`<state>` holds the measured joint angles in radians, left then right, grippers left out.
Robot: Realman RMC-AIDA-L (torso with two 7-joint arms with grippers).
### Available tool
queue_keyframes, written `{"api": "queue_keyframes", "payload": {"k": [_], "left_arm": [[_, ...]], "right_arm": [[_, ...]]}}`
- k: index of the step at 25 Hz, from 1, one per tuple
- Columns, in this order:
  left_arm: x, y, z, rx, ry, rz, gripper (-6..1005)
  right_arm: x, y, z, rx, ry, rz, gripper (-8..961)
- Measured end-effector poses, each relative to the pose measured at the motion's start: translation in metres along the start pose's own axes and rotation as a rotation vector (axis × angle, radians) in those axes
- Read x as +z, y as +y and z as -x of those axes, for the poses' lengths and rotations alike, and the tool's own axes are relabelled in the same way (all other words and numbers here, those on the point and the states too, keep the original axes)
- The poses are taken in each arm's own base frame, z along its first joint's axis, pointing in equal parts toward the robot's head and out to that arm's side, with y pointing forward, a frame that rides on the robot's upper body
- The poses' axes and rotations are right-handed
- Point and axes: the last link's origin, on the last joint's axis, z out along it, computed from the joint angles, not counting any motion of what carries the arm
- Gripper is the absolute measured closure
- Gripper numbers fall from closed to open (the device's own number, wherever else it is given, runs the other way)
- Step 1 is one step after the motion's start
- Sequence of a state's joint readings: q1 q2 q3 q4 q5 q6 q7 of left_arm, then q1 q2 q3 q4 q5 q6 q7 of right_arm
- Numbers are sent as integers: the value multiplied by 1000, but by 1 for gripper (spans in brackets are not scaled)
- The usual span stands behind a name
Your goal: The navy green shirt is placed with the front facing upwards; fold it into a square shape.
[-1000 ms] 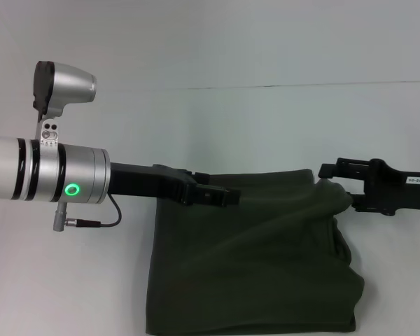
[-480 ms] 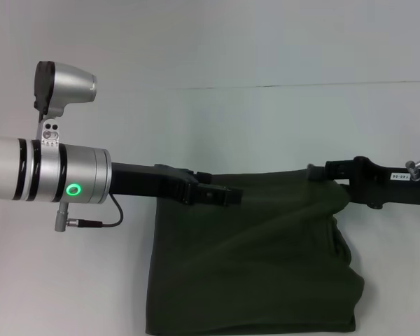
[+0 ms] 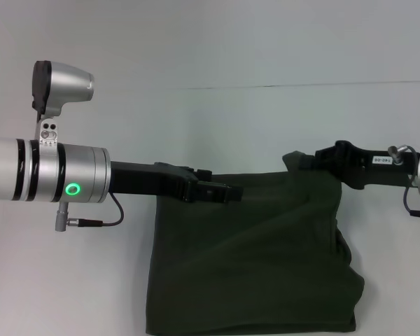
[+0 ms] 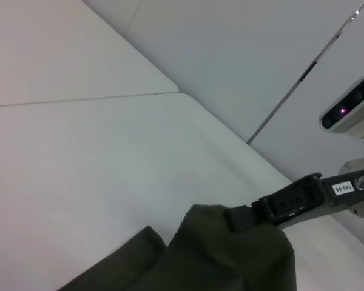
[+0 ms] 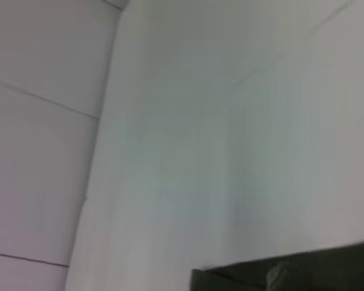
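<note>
**A:** Item one, the shirt [image 3: 259, 259]. What do you log?

**B:** I log one dark olive-green shirt, already folded over into a thick, roughly rectangular bundle. It lies on the white table [image 3: 91, 280], at the near middle of my head view, running off the near edge. No lettering or collar shows; only plain cloth, with soft creases slanting across it and layered edges stacked at its right side.

**A:** Orientation?

**B:** Near part flat on the table. The far edge is lifted only at its right, by the right claw, and that edge runs left to right. Its right corner stands higher than its left. The bundle's long axis I cannot fix, since the near end is cut off.

**A:** Item two, left gripper [image 3: 227, 194].

**B:** It reaches in from the left and meets the left of the far edge. It looks open, not clamped on the cloth, though the fingertips merge with the dark fabric, so I log that as probable.

**A:** Item three, right gripper [image 3: 297, 161].

**B:** It comes in from the right, closed on the raised far right corner. The left wrist view confirms it: the corner is pinched and peaked at the tip [image 4: 239, 217].
</note>
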<state>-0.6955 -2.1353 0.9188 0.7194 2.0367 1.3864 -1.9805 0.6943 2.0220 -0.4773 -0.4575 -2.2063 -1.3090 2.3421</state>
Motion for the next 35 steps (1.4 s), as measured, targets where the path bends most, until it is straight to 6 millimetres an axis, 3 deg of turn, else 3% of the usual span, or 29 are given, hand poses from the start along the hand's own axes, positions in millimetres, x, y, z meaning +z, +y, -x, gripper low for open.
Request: {"api": "queue_keyframes", "payload": {"k": [2, 11, 24, 35], "left_arm": [[0, 0, 0, 1, 2, 0, 112], [-3, 0, 3, -13, 22, 4, 114], [-5, -2, 4, -21, 36, 0, 116], [-5, -2, 4, -26, 45, 3, 118]], "right_arm": [[2, 4, 1, -13, 2, 12, 896], [1, 7, 3, -34, -8, 36, 934], [-8, 45, 0, -227, -17, 285, 938], [-22, -4, -6, -163, -116, 83, 937]]}}
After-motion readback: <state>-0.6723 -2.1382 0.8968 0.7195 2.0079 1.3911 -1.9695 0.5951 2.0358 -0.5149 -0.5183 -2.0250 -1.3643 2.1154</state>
